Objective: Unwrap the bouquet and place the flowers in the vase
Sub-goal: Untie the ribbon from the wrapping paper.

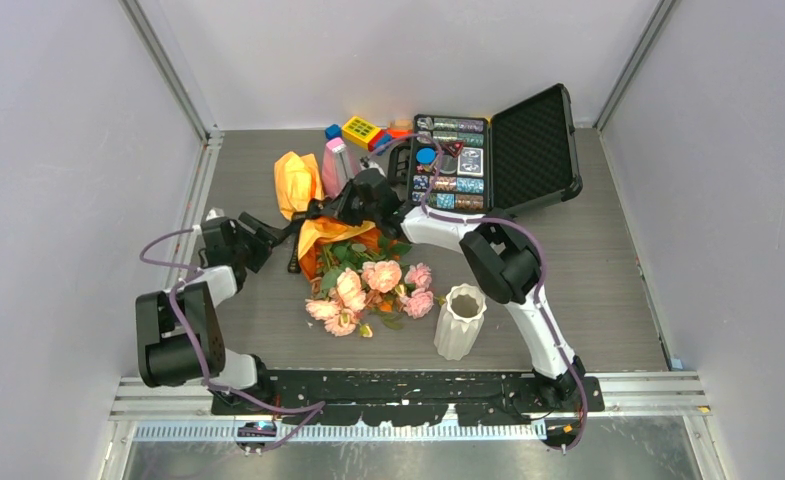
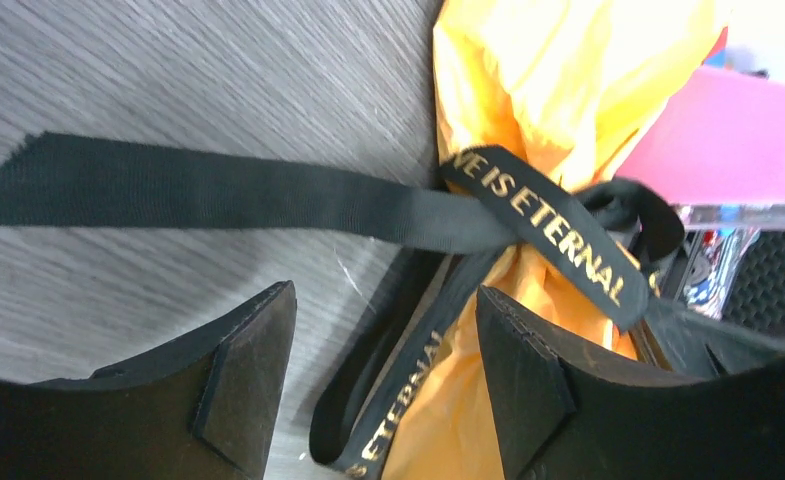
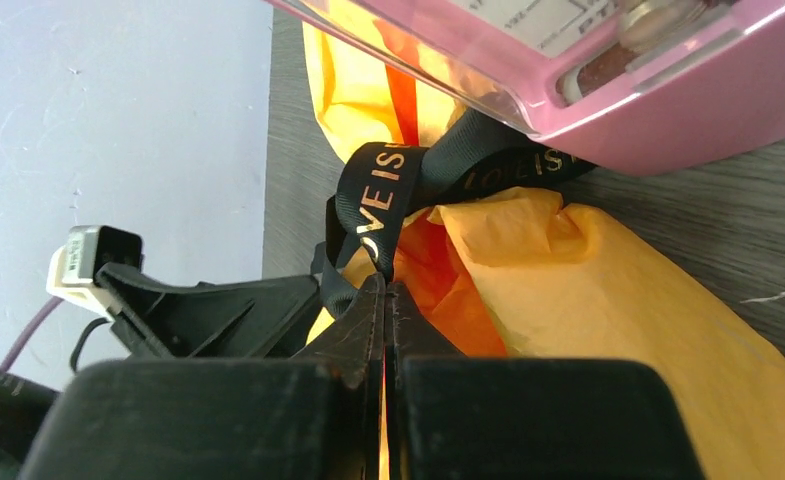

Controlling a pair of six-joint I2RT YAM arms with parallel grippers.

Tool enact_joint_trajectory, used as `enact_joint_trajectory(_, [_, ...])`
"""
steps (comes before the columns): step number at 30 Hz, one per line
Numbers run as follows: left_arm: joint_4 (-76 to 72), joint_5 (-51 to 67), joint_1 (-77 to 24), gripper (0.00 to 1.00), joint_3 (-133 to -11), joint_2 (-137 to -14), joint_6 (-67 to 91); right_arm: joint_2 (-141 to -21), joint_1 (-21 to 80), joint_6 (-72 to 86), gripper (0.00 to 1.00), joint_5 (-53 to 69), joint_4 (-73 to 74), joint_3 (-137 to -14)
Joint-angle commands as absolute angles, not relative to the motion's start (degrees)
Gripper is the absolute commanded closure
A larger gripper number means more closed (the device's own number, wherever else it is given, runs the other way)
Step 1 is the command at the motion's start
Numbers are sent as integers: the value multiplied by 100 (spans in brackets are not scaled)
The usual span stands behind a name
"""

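The bouquet lies on its side mid-table, its crinkled orange paper [image 1: 313, 237] bound by a black ribbon [image 2: 268, 195] with gold lettering. The flowers [image 1: 373, 288], pink and peach roses with green leaves, spill out toward the near edge. My right gripper [image 3: 387, 287] is shut, its tips pinching a loop of the ribbon [image 3: 373, 205] at the knot. My left gripper [image 2: 383, 345] stands open just left of the knot, with a ribbon tail and a fold of orange paper [image 2: 558, 90] between its fingers [image 2: 248, 370], touching neither. The white ribbed vase [image 1: 460, 320] stands upright to the right of the flowers.
A pink metronome-shaped object [image 1: 337, 165] stands right behind the knot, against the paper. An open black case [image 1: 528, 150] with small items is at the back right. Coloured blocks [image 1: 361, 131] lie by the back wall. Grey walls close both sides.
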State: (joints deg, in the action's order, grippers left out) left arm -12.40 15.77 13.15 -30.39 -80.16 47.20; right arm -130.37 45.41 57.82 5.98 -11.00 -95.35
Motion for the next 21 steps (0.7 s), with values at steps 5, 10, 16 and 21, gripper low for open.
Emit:
enact_joint_trajectory(5, [-2836, 915, 1142, 32, -2910, -8665, 5862, -12517, 4491, 5682, 100, 381, -1624, -9432])
enact_joint_trajectory(10, [-3167, 531, 945, 31, -2841, -8912, 6178, -12480, 4487, 5665, 100, 382, -1633, -9391])
enact_joint_trajectory(16, [-3576, 351, 807, 31, -2702, -9241, 6498, -12464, 4487, 5641, 100, 369, -1657, -9352])
enact_joint_trajectory(21, [-3890, 356, 769, 49, -2644, -9464, 6544, -12459, 4491, 5501, 100, 494, -1707, -9357])
